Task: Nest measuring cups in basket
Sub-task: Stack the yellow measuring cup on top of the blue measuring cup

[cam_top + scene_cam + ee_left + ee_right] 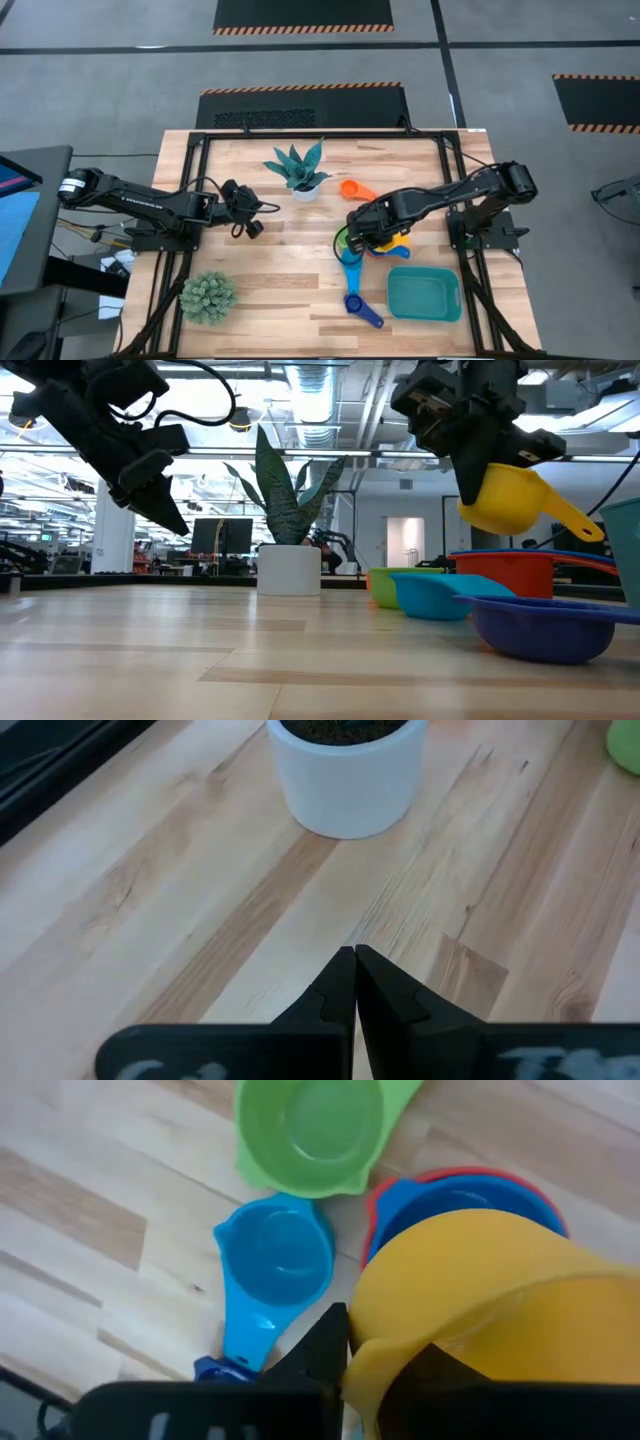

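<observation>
Yellow measuring cup (pixel 503 499) is off the table, clamped by its rim between the fingers of the right gripper (pixel 345 1350); its handle sticks out to one side in the low view. It hangs directly above a red cup (pixel 508 571) with a blue cup (pixel 460 1195) nested inside it.

Beside that stack on the wood: green cup (pixel 310 1130), light blue cup (pixel 275 1260) touching or nearly touching the green one, and a dark blue cup (pixel 362 308) nearer the table's front edge. Orange cup (pixel 354 189) lies apart, toward the back, close to the white-potted snake plant (pixel 300 170).

Teal basket (pixel 424 294) sits at the front right of the table, just beside the cup cluster; no cup shows inside it in the high view.

Left gripper (pixel 353 970) is clenched on nothing, fingertips pressed together, raised above bare tabletop (pixel 280 260) left of centre, facing the plant's white pot (pixel 345 770).

A round spiky green plant (pixel 208 297) stands at the front left corner.
</observation>
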Available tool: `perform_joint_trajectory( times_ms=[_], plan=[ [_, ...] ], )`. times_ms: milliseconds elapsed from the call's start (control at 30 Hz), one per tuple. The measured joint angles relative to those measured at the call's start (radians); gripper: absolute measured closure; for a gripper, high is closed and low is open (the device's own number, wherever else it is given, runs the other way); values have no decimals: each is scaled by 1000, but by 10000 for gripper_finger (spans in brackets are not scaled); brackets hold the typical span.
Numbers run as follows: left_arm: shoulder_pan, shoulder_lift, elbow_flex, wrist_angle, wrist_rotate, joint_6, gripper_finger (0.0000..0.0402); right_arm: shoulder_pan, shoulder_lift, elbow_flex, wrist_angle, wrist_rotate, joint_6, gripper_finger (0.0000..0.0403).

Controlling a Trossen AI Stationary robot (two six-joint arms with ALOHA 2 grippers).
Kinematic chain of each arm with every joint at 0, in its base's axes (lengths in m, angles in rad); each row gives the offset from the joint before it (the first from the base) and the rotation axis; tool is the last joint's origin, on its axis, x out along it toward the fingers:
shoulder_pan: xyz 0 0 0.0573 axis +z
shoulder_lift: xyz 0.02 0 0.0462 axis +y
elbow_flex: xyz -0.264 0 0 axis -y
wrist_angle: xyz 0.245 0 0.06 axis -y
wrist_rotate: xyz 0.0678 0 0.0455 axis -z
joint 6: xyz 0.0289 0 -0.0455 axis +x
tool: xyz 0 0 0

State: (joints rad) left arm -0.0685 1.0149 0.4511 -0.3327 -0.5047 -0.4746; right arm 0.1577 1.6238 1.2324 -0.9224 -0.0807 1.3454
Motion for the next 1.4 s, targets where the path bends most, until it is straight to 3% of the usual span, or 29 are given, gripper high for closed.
perform_joint_trajectory(
  times_ms=[267, 667, 867, 1133, 1400],
  plan=[
    [0, 0, 0, 0, 0, 25, 401, -1, 1, 0, -11, 0, 25, 331],
    [0, 0, 0, -20, 1, 25, 402, 5, 1, 0, -53, 4, 37, 237],
    [0, 0, 0, -23, 1, 25, 402, -6, -5, 0, -57, 10, -150, 210],
    [0, 0, 0, -22, 46, 14, 401, -10, -36, 28, -66, 94, -374, 215],
    [0, 0, 0, -21, 55, -24, 401, 43, 36, 26, -170, 147, -385, 259]
  ],
)
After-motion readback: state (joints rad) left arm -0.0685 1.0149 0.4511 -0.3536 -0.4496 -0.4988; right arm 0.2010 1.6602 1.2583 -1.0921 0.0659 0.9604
